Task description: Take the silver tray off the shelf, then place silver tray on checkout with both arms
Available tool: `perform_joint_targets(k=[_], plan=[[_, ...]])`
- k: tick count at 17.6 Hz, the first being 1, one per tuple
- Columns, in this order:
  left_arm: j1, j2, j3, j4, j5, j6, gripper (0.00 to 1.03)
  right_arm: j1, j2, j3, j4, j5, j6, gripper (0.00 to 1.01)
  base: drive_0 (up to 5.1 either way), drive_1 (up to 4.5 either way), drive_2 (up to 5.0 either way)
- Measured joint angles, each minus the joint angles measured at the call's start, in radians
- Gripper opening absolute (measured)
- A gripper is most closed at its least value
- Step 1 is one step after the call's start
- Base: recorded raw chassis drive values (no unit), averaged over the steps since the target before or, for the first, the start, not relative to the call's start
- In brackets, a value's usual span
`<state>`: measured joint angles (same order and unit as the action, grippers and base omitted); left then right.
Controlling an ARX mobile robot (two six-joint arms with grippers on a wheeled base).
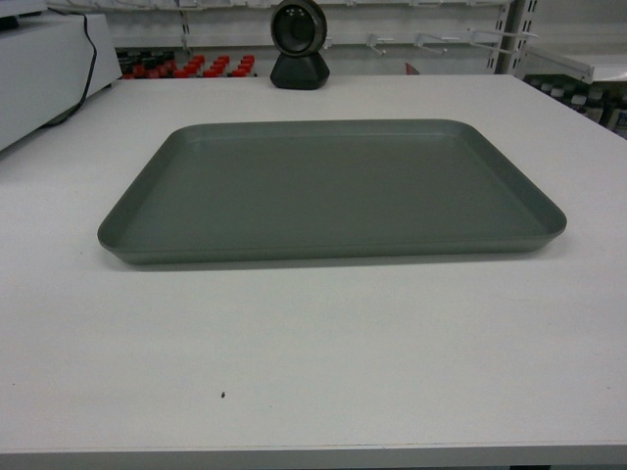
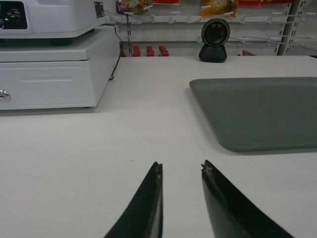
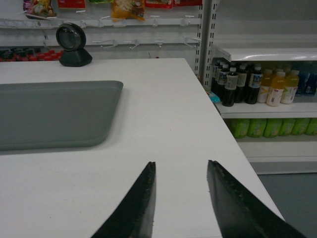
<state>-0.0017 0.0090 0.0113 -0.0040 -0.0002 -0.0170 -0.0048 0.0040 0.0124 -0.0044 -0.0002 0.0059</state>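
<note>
Already the silver tray (image 1: 331, 191) lies flat on the checkout (image 1: 313, 352), square to the near edge and well inside every side, so it looks placed rather than in transit. Neither gripper touches it. The left gripper (image 2: 181, 167) points level ahead over bare tabletop, drawn back in front of the tray's near left corner, its fingers spread with nothing between them; the right gripper (image 3: 181, 167) sits the same way in front of the near right corner, also spread and empty. That mirrored stance fits a two-armed hold on the short ends that has been let go. A black scanner (image 1: 299, 44) stands behind the tray, a white cash register (image 2: 49, 59) to the left, and drink bottles (image 3: 257, 87) fill shelves to the right. I judge the task essentially done.
</note>
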Motion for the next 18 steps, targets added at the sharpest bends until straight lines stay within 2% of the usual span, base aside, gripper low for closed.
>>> perform_joint_targets(k=[1,5,6,15,18], plan=[[0.0,0.0,0.0,0.0,0.0,0.0,0.38,0.0,0.0,0.0,0.0,0.0,0.0,0.41,0.0,0.0,0.0],[0.0,0.0,0.0,0.0,0.0,0.0,0.76,0.0,0.0,0.0,0.0,0.0,0.0,0.81,0.0,0.0,0.0],[0.0,0.0,0.0,-0.004,0.0,0.0,1.0,0.0,0.0,0.0,-0.002,0.0,0.0,0.98,0.0,0.0,0.0],[0.0,0.0,0.0,-0.002,0.0,0.0,0.98,0.0,0.0,0.0,0.0,0.0,0.0,0.98,0.1,-4.07,4.2],[0.0,0.0,0.0,-0.004,0.0,0.0,0.98,0.0,0.0,0.0,-0.002,0.0,0.0,0.98,0.0,-0.81,0.8]])
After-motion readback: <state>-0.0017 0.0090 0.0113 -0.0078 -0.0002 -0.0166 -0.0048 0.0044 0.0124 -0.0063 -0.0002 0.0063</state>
